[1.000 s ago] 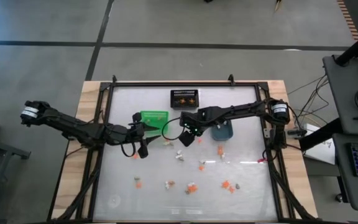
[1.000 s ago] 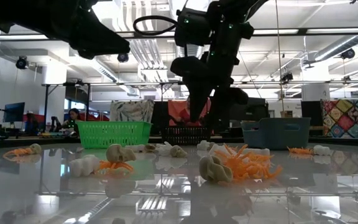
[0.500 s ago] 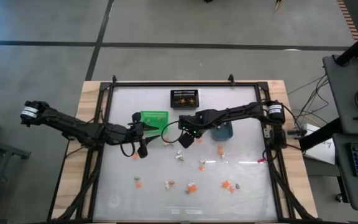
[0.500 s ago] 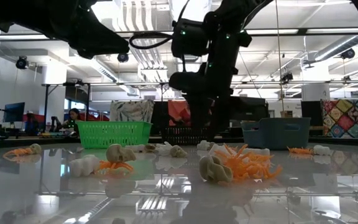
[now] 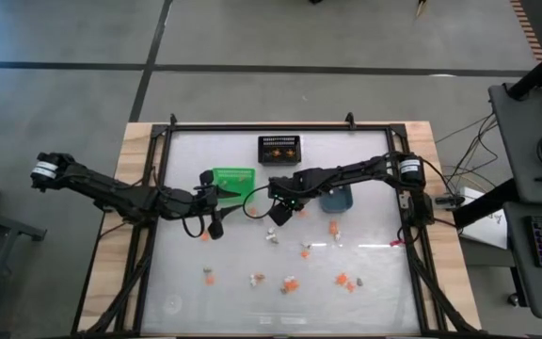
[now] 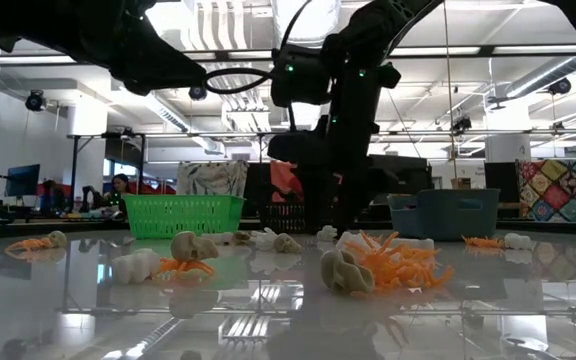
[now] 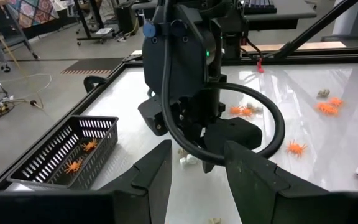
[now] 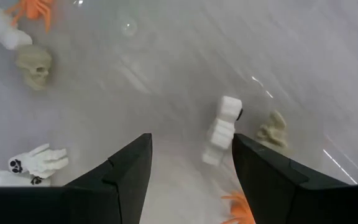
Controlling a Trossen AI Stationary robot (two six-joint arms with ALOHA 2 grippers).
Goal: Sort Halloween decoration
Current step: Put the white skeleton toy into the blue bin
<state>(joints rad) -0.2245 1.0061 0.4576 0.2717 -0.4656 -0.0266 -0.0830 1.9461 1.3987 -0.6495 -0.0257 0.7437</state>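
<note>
The left gripper [image 5: 216,229] waits just below the green slatted plastic bin [image 5: 232,179] at the table's middle, its dark fingers [image 7: 156,173] parted around nothing. To the bin's right, the right gripper [image 5: 278,215] hangs low over the glossy white table [image 5: 374,282] with its jaws spread wide and empty, aimed at a small white blocky trinket [image 8: 222,129] that lies between its fingertips in the wrist view. The step in hand looks like picking up that piece, so the jaws should come straight down to straddle it and close only near the surface. A tan claw-like trinket [image 8: 272,130] lies just beside it and an orange spider [image 8: 238,206] nearby, so a centred approach avoids pinching two. More decorations, such as a tan skull [image 8: 34,66] and a white ghost figure [image 8: 39,160], lie scattered farther from the bin, unsorted.
</note>
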